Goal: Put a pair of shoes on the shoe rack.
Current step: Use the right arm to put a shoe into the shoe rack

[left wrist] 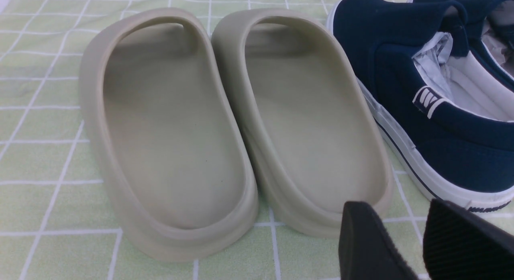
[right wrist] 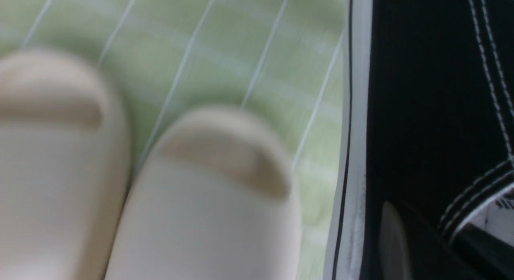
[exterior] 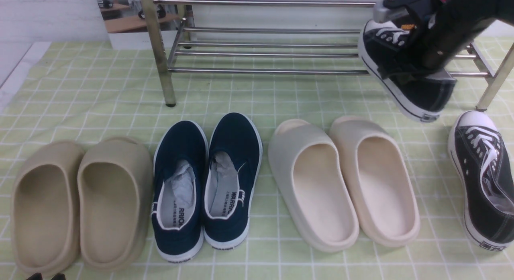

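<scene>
left gripper [left wrist: 405, 248]: parked low by the tan slides [exterior: 80, 199], fingers apart, nothing between them
navy slip-ons [exterior: 207, 183]: side by side on the checked cloth [exterior: 60, 91], not part of this job
shoe rack [exterior: 265, 71]: at the back, steel bars running wide
cream slides [exterior: 341, 179]: on the cloth, down and left of the carried shoe, best steered clear of
right gripper [exterior: 409, 51]: clamped tight on the lifted sneaker [exterior: 417, 93]
lifted sneaker: off the cloth, tilted toe up and heel down, hanging in front of the rack's right end
second sneaker [exterior: 482, 179]: flat on the cloth at far right, waiting its turn
step in hand: probably carrying shoe one onto the rack
how to nail it: level the sole first, go over the front bar not into it, set down across two bars, leave room beside it for the partner, only then let go
</scene>
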Robot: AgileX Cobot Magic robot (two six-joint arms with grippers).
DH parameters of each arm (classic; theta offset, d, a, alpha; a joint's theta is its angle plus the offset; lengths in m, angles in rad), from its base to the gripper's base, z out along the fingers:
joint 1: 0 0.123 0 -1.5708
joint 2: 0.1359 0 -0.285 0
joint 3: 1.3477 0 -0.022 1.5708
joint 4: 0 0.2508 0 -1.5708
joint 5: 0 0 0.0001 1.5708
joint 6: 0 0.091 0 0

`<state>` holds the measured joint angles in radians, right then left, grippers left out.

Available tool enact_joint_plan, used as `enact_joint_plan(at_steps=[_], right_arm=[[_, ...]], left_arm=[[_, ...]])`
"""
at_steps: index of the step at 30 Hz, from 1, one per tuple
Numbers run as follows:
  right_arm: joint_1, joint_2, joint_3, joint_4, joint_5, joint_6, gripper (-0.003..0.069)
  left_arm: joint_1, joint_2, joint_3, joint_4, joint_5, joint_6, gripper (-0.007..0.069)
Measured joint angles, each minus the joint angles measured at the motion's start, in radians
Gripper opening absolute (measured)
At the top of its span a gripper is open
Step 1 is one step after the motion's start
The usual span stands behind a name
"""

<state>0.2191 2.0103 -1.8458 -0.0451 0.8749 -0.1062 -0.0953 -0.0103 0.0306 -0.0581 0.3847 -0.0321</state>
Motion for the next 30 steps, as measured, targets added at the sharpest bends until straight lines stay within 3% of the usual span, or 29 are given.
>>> enact_joint_plan(at_steps=[7,12,14,16,19,23,27,30], right_arm=[[0.000,0.229,-0.319,-0.010,0.009,0.017,0.0025],[0.000,0.319,-0.447,-0.009,0.010,0.042,0.0104],[0.001,0.321,-0.466,-0.009,0.009,0.067,0.0232],[0.001,0.312,-0.467,-0.004,0.017,0.080,0.0305],[0.001,0.250,-0.438,0.022,0.068,0.089,0.0503],[0.001,0.100,-0.365,0.029,0.125,0.092,0.0637],[-0.021,-0.101,-0.252,0.021,0.141,0.094,0.0643],[-0.063,-0.206,-0.117,0.014,0.103,0.094,0.0564]], left_arm=[[0.000,0.000,0.000,0.000,0.000,0.000,0.0239],[0.000,0.000,0.000,0.000,0.000,0.000,0.0239],[0.000,0.000,0.000,0.000,0.000,0.000,0.0239],[0.000,0.000,0.000,0.000,0.000,0.000,0.0239],[0.000,0.000,0.000,-0.001,0.000,0.000,0.0239],[0.000,0.000,0.000,-0.001,0.000,0.000,0.0239],[0.000,0.000,0.000,-0.001,0.000,0.000,0.0239],[0.000,0.000,0.000,-0.001,0.000,0.000,0.0239]])
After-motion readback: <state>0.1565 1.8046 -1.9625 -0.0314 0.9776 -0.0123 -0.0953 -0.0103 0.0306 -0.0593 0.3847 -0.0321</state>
